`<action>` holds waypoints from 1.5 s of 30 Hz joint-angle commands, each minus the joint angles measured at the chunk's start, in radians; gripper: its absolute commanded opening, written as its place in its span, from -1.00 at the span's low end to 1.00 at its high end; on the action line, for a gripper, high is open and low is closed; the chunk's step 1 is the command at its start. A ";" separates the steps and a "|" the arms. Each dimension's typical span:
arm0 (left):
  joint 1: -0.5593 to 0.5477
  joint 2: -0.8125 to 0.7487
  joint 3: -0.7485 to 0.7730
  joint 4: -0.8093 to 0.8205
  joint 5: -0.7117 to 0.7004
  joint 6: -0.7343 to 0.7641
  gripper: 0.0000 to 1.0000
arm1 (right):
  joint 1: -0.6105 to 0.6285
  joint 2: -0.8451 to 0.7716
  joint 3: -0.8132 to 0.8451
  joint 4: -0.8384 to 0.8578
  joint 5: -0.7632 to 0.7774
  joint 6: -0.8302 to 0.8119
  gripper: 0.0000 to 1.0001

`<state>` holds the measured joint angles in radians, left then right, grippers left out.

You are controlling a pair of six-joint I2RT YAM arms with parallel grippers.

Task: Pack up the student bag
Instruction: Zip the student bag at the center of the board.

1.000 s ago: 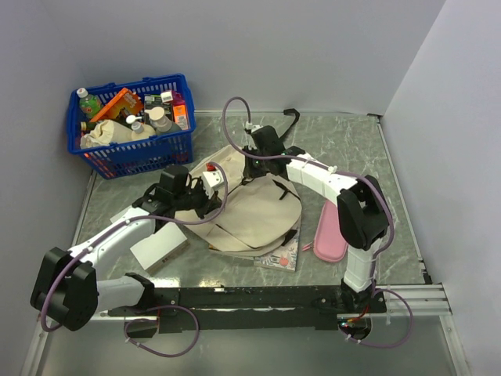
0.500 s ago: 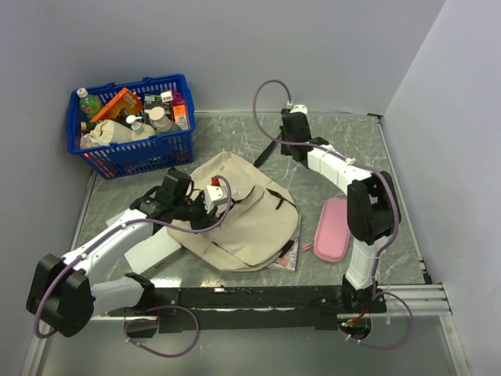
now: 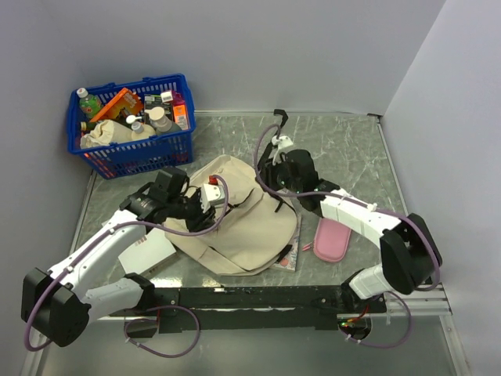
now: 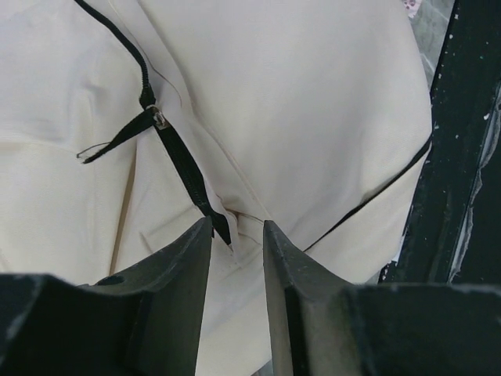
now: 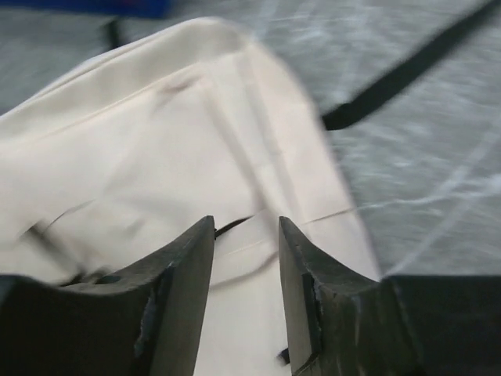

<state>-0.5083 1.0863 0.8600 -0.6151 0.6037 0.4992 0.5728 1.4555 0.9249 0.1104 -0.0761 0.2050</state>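
Observation:
The cream student bag (image 3: pixel 239 223) lies flat in the middle of the table, with a black strap (image 3: pixel 279 117) trailing toward the back. My left gripper (image 3: pixel 208 205) sits low over the bag's left part. In the left wrist view its jaws (image 4: pixel 237 225) stand a narrow gap apart over a fold by the black zipper (image 4: pixel 176 153). My right gripper (image 3: pixel 266 174) is over the bag's top right edge. In the blurred right wrist view its jaws (image 5: pixel 245 221) are open above the cream fabric (image 5: pixel 156 133), with the strap (image 5: pixel 407 74) beyond.
A blue basket (image 3: pixel 133 153) full of bottles and packs stands at the back left. A pink pouch (image 3: pixel 332 237) lies right of the bag. A book (image 3: pixel 288 254) sticks out under the bag's near right edge. A white box (image 3: pixel 149 252) lies under my left arm.
My right gripper swung to the back of the table, then came forward over the bag's top. The bag still lies flat. My left gripper shifted slightly toward the front on it.

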 commanded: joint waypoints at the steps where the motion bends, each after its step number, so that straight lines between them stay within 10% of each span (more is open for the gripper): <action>1: 0.005 -0.014 -0.016 0.080 -0.024 -0.054 -0.25 | 0.036 -0.043 -0.015 0.089 -0.220 -0.123 -0.03; 22: 0.215 -0.051 -0.050 0.126 0.171 -0.166 -0.34 | 0.231 0.099 0.064 -0.032 -0.059 -0.302 0.05; 45: -0.073 0.313 0.051 0.353 -0.028 -0.220 -0.40 | 0.111 0.095 0.008 0.023 -0.013 -0.084 -0.05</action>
<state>-0.5327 1.3609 0.8433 -0.3386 0.6128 0.2905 0.7128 1.5509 0.9253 0.1104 -0.0624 0.0772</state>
